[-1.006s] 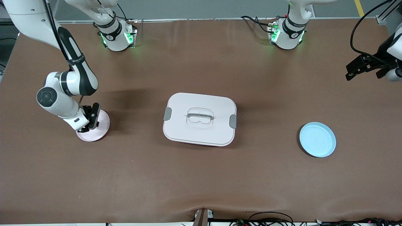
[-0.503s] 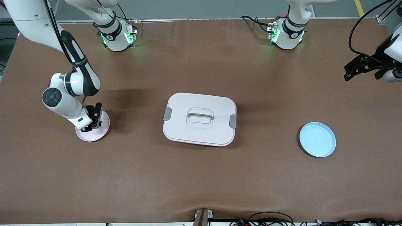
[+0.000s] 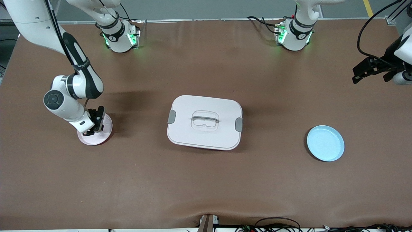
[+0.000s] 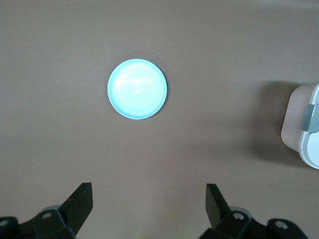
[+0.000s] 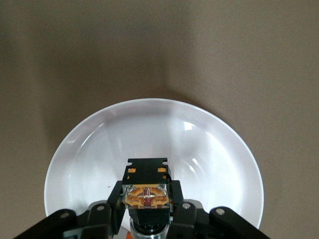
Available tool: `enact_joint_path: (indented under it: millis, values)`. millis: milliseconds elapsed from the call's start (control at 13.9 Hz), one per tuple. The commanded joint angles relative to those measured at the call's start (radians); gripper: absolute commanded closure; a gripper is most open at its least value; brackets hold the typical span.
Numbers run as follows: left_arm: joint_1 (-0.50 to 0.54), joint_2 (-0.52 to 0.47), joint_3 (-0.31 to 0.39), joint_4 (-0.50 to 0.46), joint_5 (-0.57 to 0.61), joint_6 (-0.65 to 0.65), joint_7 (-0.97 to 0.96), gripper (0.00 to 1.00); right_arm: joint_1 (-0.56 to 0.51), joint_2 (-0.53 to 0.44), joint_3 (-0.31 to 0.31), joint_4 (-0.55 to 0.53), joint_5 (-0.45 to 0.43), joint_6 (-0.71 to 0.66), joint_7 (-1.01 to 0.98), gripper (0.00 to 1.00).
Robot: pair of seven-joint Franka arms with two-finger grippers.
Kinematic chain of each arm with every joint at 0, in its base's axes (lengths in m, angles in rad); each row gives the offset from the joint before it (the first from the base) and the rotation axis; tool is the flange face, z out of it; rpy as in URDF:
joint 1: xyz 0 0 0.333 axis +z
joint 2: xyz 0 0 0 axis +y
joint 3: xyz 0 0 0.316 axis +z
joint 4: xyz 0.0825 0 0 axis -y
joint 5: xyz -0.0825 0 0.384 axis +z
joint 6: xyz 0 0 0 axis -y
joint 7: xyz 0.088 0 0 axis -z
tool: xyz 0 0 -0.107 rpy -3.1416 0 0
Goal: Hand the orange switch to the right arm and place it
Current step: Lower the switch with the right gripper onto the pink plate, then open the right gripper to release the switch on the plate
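- The right end effector (image 3: 91,126), at the frame's left, is clamped on the orange switch (image 5: 147,191) low over the pale pink plate (image 3: 104,130); lower gently to the dish floor before letting go, keeping it centred inside the rim.
- The left end effector (image 3: 370,69) waits spread wide, holding nothing, at the upper right edge.
- Bare desk (image 3: 206,180) surrounds the plate; the lidded box (image 3: 204,122) and blue plate (image 3: 325,143) lie well apart.

Right claw (image 3: 93,127) clamped shut, wrist tilted down; left claw (image 4: 149,209) spread wide, raised.
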Motion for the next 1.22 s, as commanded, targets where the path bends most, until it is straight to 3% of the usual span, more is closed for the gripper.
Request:
enact_joint_path:
  millis: [0,431,646,1149]
  values:
    - [0.0,0.01,0.007,0.019,-0.02,0.0,0.017,0.0,-0.012,0.011,0.007,-0.015,-0.018,0.021,0.005,0.01]
    - [-0.006,0.022,0.005,0.025,-0.019,0.001,0.016,0.0,-0.015,-0.053,0.005,0.005,-0.018,-0.057,0.058,0.0]
    - [-0.006,0.024,0.005,0.025,-0.019,0.0,0.017,0.0,-0.006,-0.073,0.007,0.039,-0.017,-0.157,0.336,0.0]
    - [-0.006,0.019,0.005,0.024,-0.02,-0.008,0.019,0.0,0.002,-0.084,0.013,0.1,-0.005,-0.148,0.928,0.0]
